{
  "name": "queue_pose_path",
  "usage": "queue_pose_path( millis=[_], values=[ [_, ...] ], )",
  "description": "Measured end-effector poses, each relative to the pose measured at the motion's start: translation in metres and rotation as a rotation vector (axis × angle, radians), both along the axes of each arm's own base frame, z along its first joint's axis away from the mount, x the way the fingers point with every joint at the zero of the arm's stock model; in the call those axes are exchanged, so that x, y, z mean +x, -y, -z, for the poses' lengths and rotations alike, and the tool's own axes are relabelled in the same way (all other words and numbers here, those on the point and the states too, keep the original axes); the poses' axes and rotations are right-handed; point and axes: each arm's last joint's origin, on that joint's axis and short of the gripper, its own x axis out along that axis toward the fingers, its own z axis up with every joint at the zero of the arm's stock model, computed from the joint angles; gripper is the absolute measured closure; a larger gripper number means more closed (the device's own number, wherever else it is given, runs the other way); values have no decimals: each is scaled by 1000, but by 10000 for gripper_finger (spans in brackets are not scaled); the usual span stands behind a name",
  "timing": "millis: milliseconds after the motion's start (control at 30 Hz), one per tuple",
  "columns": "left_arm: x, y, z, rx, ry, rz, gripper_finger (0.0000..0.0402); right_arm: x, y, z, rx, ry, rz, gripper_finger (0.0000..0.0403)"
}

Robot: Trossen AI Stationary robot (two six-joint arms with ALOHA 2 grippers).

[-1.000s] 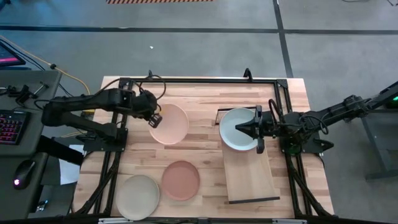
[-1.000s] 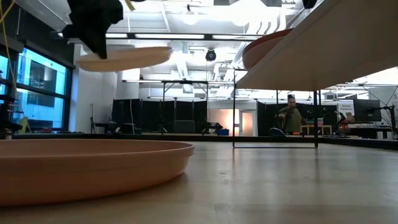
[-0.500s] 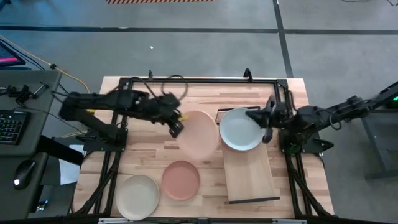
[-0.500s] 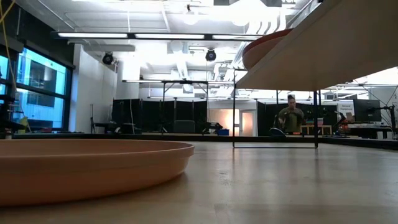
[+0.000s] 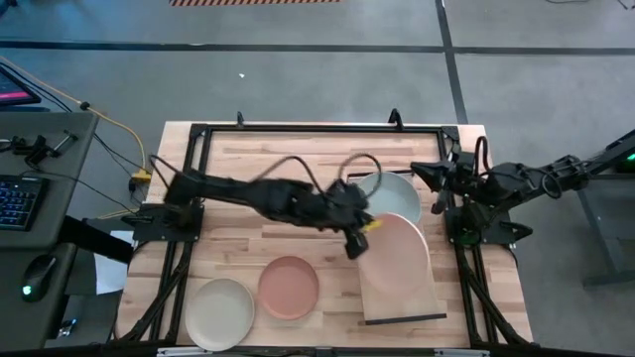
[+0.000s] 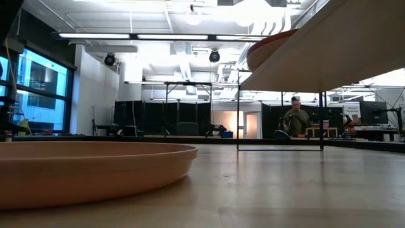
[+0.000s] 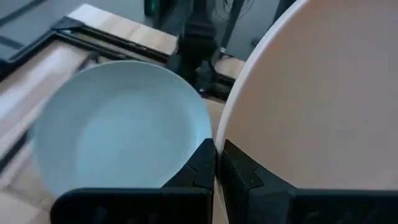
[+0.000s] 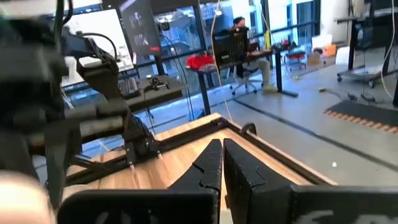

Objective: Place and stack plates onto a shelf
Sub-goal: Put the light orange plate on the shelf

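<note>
Since a second ago, the left arm has swung far across the table, from the left side to the shelf, and it carries the peach plate point(image 5: 397, 250) with it. Closest to where I stand, the terracotta plate point(image 5: 289, 288) and the sage-cream plate point(image 5: 219, 313) lie flat on the tabletop point(image 5: 228, 248), well apart from the shelf point(image 5: 402, 297).

Further on, the left gripper point(image 5: 354, 236) is clamped on the rim of the peach plate; in the left wrist view its fingers point(image 7: 239, 168) press together on that edge. This plate hangs over the middle of the shelf and overlaps the edge of the blue-grey plate point(image 5: 390, 196), which sits at the far end of the shelf. I cannot tell if the two plates touch.

Beyond them, the right gripper point(image 5: 425, 171) waits near the far right rail, and its fingers are pressed shut on nothing.

I think the risk is in the release. The plate is pinched only at one edge, so it may tilt or slip down. If it is let go while half over the blue-grey plate, it could rest crooked, or push that plate along the board.

From the low view, the terracotta plate and the underside of the shelf are seen. A reddish rim point(image 6: 272, 47) shows above it, but I cannot say which plate it is.
</note>
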Motion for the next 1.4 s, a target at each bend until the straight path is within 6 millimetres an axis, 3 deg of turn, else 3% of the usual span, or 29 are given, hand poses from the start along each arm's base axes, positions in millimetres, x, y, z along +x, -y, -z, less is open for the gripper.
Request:
queue_pose_path(
  millis=[200,367,1200,1333,1400],
  values=[
    [26,12,44,23,-89,20,402,0,0,4,25,-30,1,402],
    [36,19,61,-13,-101,64,401,0,0,4,28,-28,2,402],
    [48,21,86,6,-161,163,351,0,0,7,44,-45,3,402],
    [43,12,76,28,-162,191,326,0,0,7,45,-45,3,402],
    [34,4,58,49,-144,196,315,0,0,7,49,-44,1,402]
  ],
)
